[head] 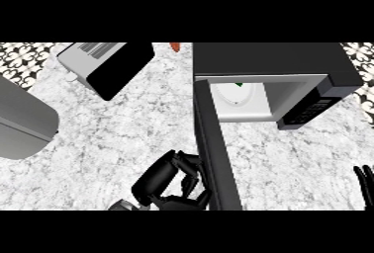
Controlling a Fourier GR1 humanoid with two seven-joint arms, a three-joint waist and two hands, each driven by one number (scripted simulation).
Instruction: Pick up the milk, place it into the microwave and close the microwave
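Head view of the counter, described from the near edge outward. At six o'clock the left hand (169, 182) is curling its fingers beside the outer face of the microwave door (216, 148), apparently touching that face and enclosing nothing. At four o'clock, by the right margin, the right hand (363, 184) is resting with fingers straight and upright.

The door is standing open, seen edge-on, and running from the centre toward six o'clock. Just past centre, at one o'clock, the microwave (292, 64) is showing its lit cavity, in which a pale carton with a small green mark, judged to be the milk (237, 94), is already sitting.

The carton is probably light and fairly stiff but crushable; its smooth flat sides would be the place to grasp, were repositioning needed. The door, rigid and hinged, is likely responding best to a push on its outer face, away from the hinge.

Beyond, at eleven o'clock, a toaster-like appliance (102, 64) is lying on the counter (116, 133); at nine o'clock a grey rounded object (22, 123) is entering from the margin; at twelve o'clock a small red item (176, 46) is barely showing.
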